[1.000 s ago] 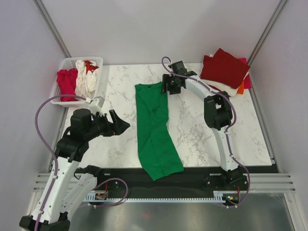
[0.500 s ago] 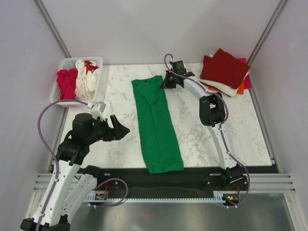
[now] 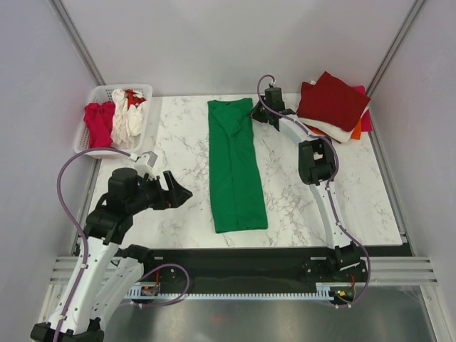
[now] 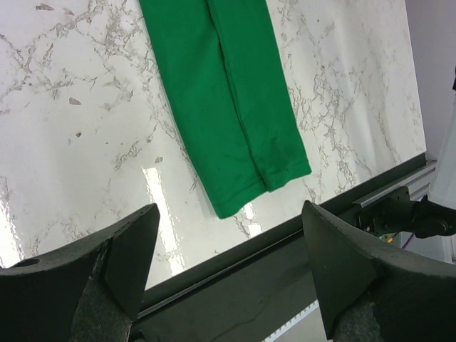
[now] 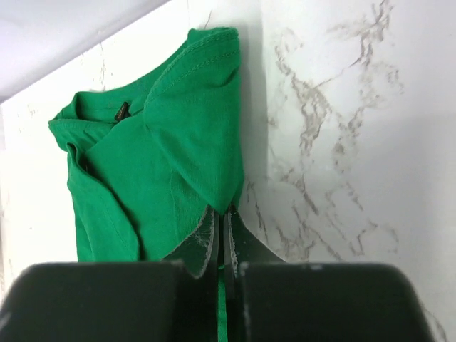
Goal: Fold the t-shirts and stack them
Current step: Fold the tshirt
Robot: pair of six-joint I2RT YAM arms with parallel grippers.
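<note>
The bright green t-shirt (image 3: 235,171) lies folded into a long strip down the middle of the marble surface (image 3: 171,135). The right pincer (image 5: 221,221) is pinched tight on its far right corner. The left pincer (image 3: 178,187) hangs over the surface's left side, jaws spread wide, holding nothing

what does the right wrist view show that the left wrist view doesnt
Only the right wrist view: the collar end of the green t-shirt, with the right gripper shut on the cloth's edge there.
Only the left wrist view: the shirt's hem lying close to the table's near edge, the left gripper open above it and holding nothing, and the black rail past that edge.
Both: the same green shirt, folded into a long strip, lying on the marble table.
</note>
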